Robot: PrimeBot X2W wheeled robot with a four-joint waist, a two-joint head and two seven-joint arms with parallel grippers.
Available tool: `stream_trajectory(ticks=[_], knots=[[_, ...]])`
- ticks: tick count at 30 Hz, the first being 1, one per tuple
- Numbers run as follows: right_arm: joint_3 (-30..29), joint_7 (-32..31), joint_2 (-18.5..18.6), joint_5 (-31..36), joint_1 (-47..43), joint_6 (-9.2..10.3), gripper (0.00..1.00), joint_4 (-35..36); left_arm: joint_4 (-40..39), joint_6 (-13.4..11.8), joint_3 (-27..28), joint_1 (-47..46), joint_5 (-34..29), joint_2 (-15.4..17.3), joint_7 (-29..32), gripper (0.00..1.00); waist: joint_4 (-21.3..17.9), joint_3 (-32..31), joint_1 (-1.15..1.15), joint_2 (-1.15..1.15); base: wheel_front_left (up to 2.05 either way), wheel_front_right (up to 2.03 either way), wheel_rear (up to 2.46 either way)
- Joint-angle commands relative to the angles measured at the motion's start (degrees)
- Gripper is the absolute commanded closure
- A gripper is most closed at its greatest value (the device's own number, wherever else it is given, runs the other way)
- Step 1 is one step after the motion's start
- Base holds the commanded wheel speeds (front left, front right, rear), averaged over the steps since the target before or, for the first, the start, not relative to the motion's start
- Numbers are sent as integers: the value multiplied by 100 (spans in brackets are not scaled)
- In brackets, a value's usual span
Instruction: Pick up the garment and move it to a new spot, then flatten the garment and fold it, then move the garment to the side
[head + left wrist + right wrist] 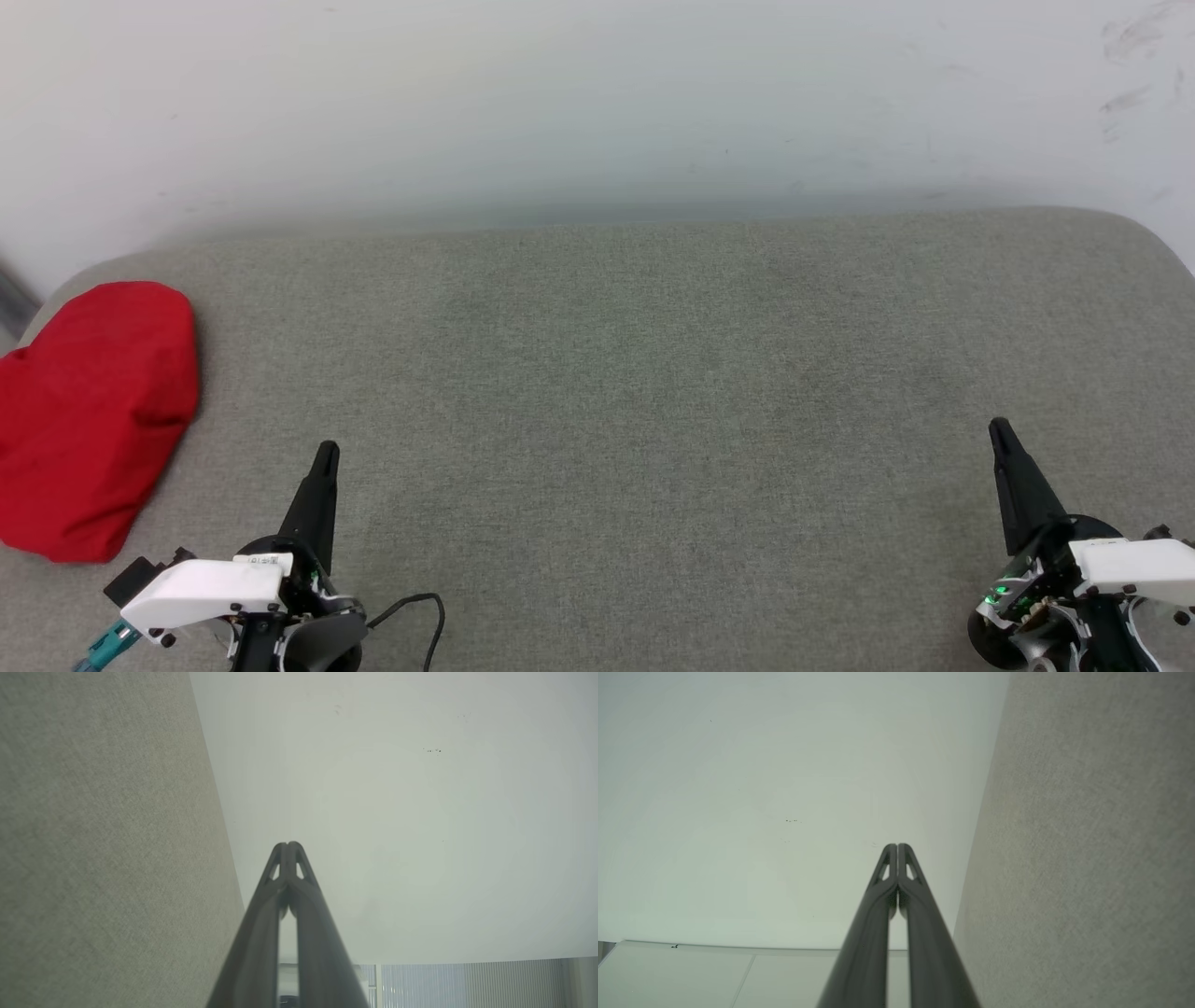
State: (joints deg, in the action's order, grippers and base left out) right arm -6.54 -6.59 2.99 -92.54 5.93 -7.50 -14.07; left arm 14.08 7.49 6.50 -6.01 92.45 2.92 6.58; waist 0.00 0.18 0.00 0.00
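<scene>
So the garment (93,420) sits in a compact red bundle at the far left end of the grey cushion (653,373). To us that reads like the move-aside step is done. Our left gripper (325,455) and right gripper (1001,431) hover over the cushion's near edge, both clenched on nothing, probably just parked clear of it.

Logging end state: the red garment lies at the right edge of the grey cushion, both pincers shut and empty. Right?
Wrong side: the head view shows the red garment at the left edge of the grey cushion. The left pincer and right pincer are shut and empty.
</scene>
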Motion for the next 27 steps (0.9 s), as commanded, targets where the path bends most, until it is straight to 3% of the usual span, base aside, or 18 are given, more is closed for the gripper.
stream_trajectory(ticks=[1,2,17,22,27], knots=[[4,-5,-22,27,68,2,100,-4,4,15,10,-57,-10,-3,7,100,0,0,0,0,0,0,0],[0,1,0,0,0,1,0,0,0,0,0,0,0,0,-1,0,0,0,0,0,0,0,0],[-7,327,-5,528,-243,2,0,43,-237,-1,53,239,-325,-25,-330,0,-7,10,0,0,0,0,0],[-60,460,-6,1048,-258,2,0,239,-396,-37,189,249,-817,-22,-462,0,-9,16,0,0,0,0,0],[-63,587,-6,1642,-273,2,0,478,-687,-307,182,246,-1564,-20,-588,0,-12,28,0,0,0,0,0]])
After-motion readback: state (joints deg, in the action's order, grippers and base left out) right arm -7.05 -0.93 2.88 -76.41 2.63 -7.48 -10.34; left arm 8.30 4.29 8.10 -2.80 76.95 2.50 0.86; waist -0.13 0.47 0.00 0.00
